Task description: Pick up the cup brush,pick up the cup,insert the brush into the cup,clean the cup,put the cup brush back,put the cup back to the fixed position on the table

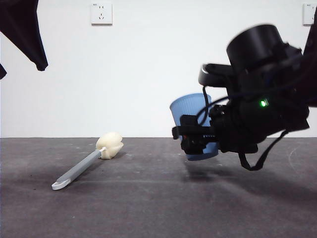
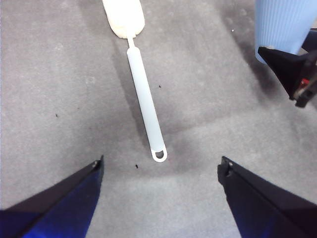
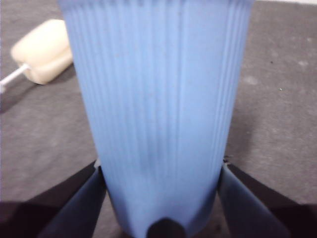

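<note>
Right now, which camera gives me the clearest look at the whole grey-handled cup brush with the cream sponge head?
The left wrist view: the grey-handled cup brush lies flat on the table, looped end in full view, though its sponge head is cut off. The front view shows it whole but low and foreshortened; the right wrist view shows only the head behind the cup.

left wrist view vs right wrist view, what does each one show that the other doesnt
Only the left wrist view shows the cup brush's full grey handle down to its looped end, lying on the table between the left end effector's wide-open jaws, which touch nothing.

Only the right wrist view shows the right end effector shut on the cup's lower body, one jaw on each ribbed side.

Both show the blue cup, the brush's cream sponge head and the grey table.
</note>
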You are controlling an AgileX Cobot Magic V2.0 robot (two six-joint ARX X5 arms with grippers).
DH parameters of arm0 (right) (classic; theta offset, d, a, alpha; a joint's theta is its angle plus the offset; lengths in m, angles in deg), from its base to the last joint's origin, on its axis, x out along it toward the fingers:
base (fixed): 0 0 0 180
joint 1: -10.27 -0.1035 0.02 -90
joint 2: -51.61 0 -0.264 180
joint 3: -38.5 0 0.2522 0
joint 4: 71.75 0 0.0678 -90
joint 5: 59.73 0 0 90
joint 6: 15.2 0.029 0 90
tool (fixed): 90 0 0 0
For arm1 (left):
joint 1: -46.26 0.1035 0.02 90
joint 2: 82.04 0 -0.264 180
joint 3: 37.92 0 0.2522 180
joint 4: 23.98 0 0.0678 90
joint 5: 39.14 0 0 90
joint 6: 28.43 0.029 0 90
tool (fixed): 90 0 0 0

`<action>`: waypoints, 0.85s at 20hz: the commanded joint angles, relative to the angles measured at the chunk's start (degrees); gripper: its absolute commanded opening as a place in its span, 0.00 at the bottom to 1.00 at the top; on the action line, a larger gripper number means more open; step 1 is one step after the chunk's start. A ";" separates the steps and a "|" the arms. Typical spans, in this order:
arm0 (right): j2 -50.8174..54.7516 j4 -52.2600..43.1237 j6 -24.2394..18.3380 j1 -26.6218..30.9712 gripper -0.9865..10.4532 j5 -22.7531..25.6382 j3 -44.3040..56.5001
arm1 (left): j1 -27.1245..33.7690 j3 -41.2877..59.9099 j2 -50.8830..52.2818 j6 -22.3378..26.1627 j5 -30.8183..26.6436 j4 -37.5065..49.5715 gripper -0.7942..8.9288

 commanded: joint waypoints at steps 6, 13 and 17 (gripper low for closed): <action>-2.45 -3.34 -1.14 5.22 0.08 -6.01 -1.44 | -0.02 0.28 0.13 1.03 -0.02 0.26 0.48; -6.97 -2.89 -0.52 8.48 0.08 -11.52 -4.46 | 0.00 0.28 0.13 1.05 -0.07 1.27 0.48; -7.08 2.38 -0.42 8.70 0.08 -12.68 -4.46 | 0.00 0.28 0.11 1.05 -0.13 1.29 0.48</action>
